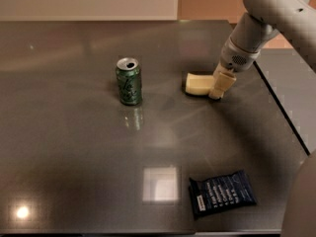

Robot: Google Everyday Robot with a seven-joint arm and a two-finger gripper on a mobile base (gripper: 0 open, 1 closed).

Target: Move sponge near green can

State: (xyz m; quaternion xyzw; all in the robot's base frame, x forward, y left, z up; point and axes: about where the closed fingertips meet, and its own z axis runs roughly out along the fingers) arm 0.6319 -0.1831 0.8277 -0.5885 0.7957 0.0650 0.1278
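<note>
While the gripper [217, 89] is sitting at the sponge's [197, 84] right end (can't tell if it's gripping), the can [129, 82] is standing apart past its other end. Glossy dark table [74, 157] is reflecting lights.

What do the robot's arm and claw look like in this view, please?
The arm is smooth, rounded and pale grey-white, with small dark dots near its top and a speckled patch on the cylindrical wrist. The claw, down beside the sponge, is cream-coloured and tapered. No cables show.
</note>
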